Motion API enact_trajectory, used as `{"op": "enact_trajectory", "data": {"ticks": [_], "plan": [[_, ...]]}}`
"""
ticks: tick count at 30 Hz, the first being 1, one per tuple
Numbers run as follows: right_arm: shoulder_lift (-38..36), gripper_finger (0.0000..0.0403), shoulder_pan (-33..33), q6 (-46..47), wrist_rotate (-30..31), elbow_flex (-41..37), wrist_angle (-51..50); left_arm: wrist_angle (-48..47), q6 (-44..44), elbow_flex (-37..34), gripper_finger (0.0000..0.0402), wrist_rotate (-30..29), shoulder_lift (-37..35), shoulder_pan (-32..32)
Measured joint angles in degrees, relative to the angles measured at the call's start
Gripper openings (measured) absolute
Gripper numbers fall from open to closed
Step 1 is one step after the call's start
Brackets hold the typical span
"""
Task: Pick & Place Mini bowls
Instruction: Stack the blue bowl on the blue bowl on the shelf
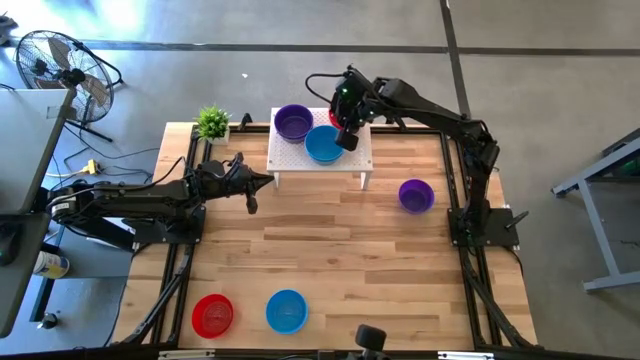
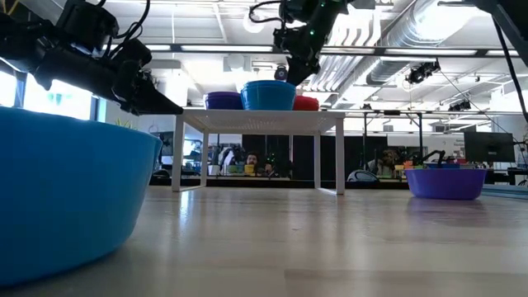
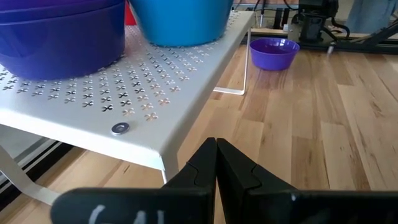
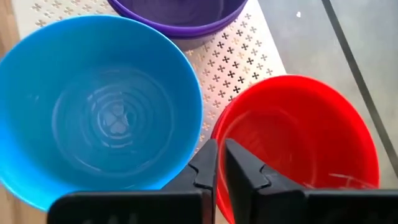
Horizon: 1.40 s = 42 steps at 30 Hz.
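Note:
Three mini bowls sit on the white perforated stand [image 1: 350,160]: a purple one [image 1: 293,122], a blue one [image 1: 323,146] and a red one [image 4: 298,130]. In the high view my right arm hides most of the red one. My right gripper [image 4: 217,158] is over the stand and shut on the red bowl. My left gripper [image 1: 262,181] hangs shut and holds nothing, just left of the stand's near-left leg. Another purple bowl [image 1: 416,195] rests on the table to the right. A red bowl [image 1: 212,315] and a blue bowl [image 1: 286,310] stand near the front edge. My right gripper pinches the red bowl's rim [image 4: 221,122] on the side next to the blue bowl. One finger is inside the bowl and the other outside. The fingers slant down from above. The bowl sits upright on the stand beside the blue bowl.
A small green potted plant [image 1: 212,122] stands at the table's far left corner, beside the stand. The bare wooden tabletop [image 1: 330,250] spreads between the stand and the front bowls. A fan [image 1: 60,70] stands on the floor beyond the table's left side.

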Motion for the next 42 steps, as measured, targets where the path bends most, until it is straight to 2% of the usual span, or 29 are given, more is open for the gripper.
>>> {"op": "enact_trajectory", "data": {"ticks": [6, 10, 12, 17, 24, 33, 36, 42], "plan": [[-2.0, 0.0022, 0.6, -0.9, -0.3, 0.0, -0.5, -0.6, -3.5, 0.0, 0.0002, 0.2, 0.2, 0.0], [-4.3, 0.0004, 1.4, -2.1, -5.8, -0.1, 0.2, -1.8, -5.9, 0.5, 0.0002, 1.8, 0.2, 0.0], [-6.0, 0.0005, 2.0, -2.8, -7.2, -3.0, 4.0, -2.7, -6.2, 0.8, 0.0002, 3.4, 0.2, 0.0], [-14.0, 0.0003, 3.3, -4.4, -9.9, -19.4, 20.8, -7.1, -4.8, 1.7, 0.0002, 3.7, 0.2, -0.1], [-30.1, 0.0002, 7.5, -4.5, -8.4, -46.2, 45.5, -15.9, -3.8, 4.7, 0.0002, 4.1, 0.2, -1.8], [-49.1, 0.0001, 15.6, -1.5, -2.0, -70.7, 62.2, -23.9, -1.3, 11.0, 0.0002, -3.6, 0.3, -15.4], [-53.1, 0.0002, 18.3, -1.4, -0.8, -76.7, 67.0, -29.5, -2.5, 13.8, 0.0003, -4.4, 0.3, -20.6], [-57.0, 0.0001, 22.4, -1.3, 0.0, -83.7, 74.0, -39.8, -9.7, 20.0, 0.0026, -11.1, 4.5, -31.7]]}}
